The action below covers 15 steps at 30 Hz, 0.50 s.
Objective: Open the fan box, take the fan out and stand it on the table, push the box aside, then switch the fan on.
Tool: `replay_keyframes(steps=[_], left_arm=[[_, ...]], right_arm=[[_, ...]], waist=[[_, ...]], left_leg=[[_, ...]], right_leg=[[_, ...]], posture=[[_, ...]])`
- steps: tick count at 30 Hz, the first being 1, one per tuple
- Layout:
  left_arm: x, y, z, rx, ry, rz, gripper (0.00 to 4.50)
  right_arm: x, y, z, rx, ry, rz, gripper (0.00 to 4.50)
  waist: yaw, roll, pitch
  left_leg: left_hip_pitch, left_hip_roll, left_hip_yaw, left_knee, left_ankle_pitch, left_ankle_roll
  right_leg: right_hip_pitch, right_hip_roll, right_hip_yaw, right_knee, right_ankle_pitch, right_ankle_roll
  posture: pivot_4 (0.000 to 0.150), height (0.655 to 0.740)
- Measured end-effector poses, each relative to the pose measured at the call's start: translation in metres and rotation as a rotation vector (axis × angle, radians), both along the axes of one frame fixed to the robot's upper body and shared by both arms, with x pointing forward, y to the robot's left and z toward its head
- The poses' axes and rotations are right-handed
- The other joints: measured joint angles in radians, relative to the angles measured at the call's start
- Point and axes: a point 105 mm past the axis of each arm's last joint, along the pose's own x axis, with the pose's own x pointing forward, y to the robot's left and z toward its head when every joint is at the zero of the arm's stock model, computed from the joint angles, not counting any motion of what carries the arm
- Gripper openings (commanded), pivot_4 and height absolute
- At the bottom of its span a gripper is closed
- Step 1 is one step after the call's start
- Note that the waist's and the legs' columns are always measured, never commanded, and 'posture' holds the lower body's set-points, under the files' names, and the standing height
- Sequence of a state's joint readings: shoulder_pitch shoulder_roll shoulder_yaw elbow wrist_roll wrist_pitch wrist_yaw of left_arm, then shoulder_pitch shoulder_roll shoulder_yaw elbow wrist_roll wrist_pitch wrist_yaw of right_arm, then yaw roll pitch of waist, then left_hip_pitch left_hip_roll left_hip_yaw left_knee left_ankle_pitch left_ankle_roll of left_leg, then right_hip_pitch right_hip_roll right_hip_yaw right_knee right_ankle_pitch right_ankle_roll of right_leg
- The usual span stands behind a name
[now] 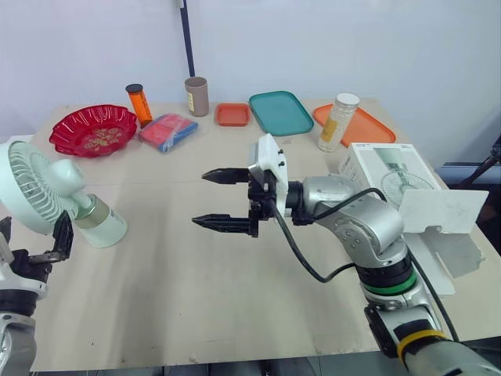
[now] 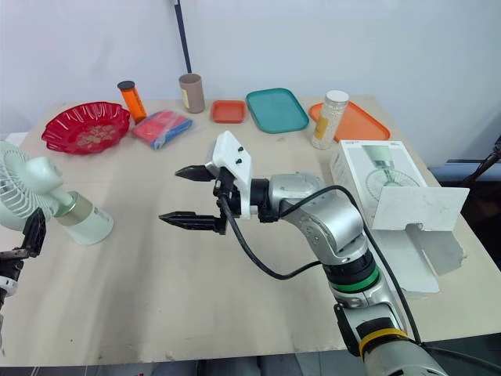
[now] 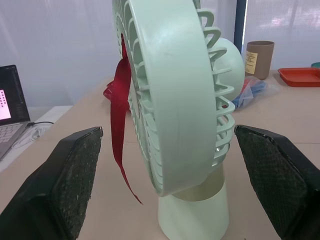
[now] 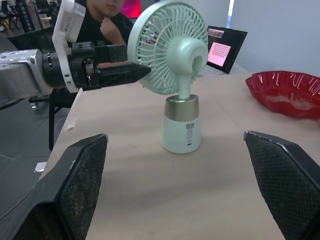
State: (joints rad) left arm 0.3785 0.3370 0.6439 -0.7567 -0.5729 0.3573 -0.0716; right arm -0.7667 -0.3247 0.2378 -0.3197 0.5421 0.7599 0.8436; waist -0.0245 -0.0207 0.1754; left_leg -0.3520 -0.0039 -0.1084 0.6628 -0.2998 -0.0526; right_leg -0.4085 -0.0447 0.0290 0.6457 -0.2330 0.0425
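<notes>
Fan point(image 1: 39, 184) upright on its own base at the left edge of the frame, mid-height, on the table point(image 1: 196, 298); pale green grille, white base with a gold band. Left gripper point(image 1: 33, 235) just below and around the fan head, fingers spread wide, one on each side; contact cannot be told. Right gripper point(image 1: 202, 199) at frame centre above bare tabletop, pincer wide, holding nothing, tips pointing toward the fan but well apart from it. Fan box point(image 1: 387, 176) at right of frame, mid-height, near the table's edge, flap folded out toward the lower right. Across the top of the frame, left to right: red bowl point(image 1: 94, 129), orange bottle point(image 1: 139, 104), brown cup point(image 1: 196, 95), teal tray point(image 1: 280, 112), white jar point(image 1: 338, 121).
</notes>
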Motion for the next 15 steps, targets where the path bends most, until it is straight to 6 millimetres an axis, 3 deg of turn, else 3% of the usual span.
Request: replay_keyframes(steps=[11, 12, 15], left_arm=[[0.014, 0.001, 0.008, -0.003, -0.015, -0.015, 4.5], [0.014, 0.001, 0.008, -0.005, -0.015, -0.016, 3.97], [0.016, -0.001, 0.007, -0.007, -0.014, -0.021, 3.03]], right_arm=[[0.006, 0.014, -0.002, 0.022, 0.009, -0.002, 4.47], [0.006, 0.015, -0.002, 0.023, 0.009, -0.002, 4.5], [0.006, 0.015, -0.002, 0.025, 0.01, -0.004, 4.5]], waist=[[0.0, 0.0, 0.0], [-0.001, 0.0, 0.0], [-0.001, 0.0, 0.0]], left_leg=[[0.0, 0.0, 0.0, 0.0, 0.0, -0.001], [0.0, 0.0, 0.0, 0.0, 0.0, -0.001], [0.0, 0.0, 0.0, 0.0, 0.0, -0.001]], right_leg=[[-0.001, 0.0, 0.0, 0.0, 0.0, 0.0], [-0.001, 0.0, 0.0, 0.0, 0.0, 0.0], [-0.001, 0.0, 0.0, 0.0, 0.0, 0.0]], posture=[[0.15, 0.74], [0.15, 0.74], [0.15, 0.74]])
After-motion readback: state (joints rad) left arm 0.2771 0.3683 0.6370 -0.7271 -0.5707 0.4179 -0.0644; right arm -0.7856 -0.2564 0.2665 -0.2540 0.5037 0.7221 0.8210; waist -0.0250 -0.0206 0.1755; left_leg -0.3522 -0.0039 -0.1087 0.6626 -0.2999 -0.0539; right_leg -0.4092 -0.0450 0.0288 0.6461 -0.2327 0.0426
